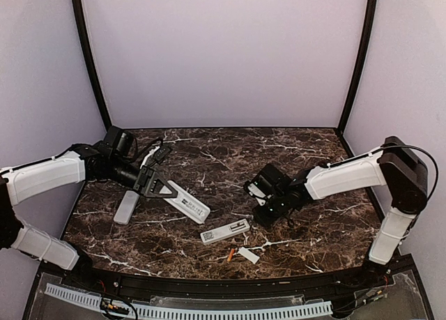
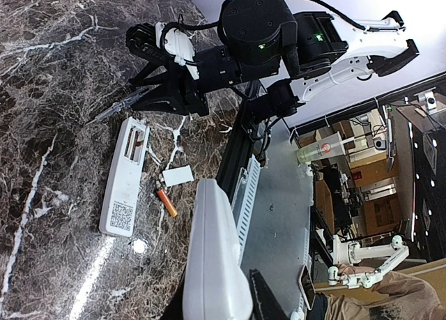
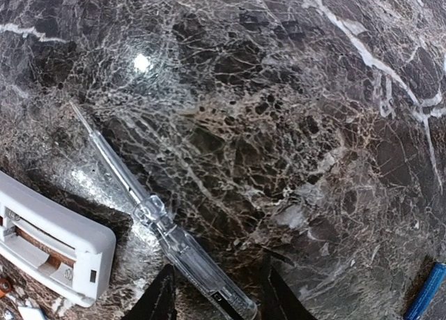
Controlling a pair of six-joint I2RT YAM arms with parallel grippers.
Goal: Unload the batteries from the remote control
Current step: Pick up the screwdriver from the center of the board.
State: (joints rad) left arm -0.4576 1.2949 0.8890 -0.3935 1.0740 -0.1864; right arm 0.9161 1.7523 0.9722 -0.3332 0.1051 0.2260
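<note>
Near the left edge of the table, top view: the left gripper (image 1: 162, 189) sits at the adjoining ends of two remotes, a plain remote (image 1: 127, 207) and a labelled remote (image 1: 188, 203). Which of the two it clamps cannot be told from here. An open remote (image 1: 225, 231) lies near the middle of the near edge, its compartment uncovered. Just nearer that edge lie an orange battery (image 1: 230, 255) and, close beside it on the right without touching, a flat white cover (image 1: 248, 255). The right gripper (image 1: 263, 208) is low over the table, to the right of the open remote.

Left wrist view: the left jaws are clamped narrow on a white remote (image 2: 211, 257) that runs up from the bottom of the frame. Beyond it lie the open remote, the orange battery and the cover. A clear-handled screwdriver (image 2: 115, 111) lies at the right gripper's tips.

Right wrist view: the right jaws stand partly apart, straddling the screwdriver handle with a gap on each side — no grip. One end of the open remote shows at the lower left. A brownish strip sits in its compartment — whether it is a battery cannot be told. A blue battery (image 3: 426, 291) lies on the table at the lower right, well apart from that remote.
</note>
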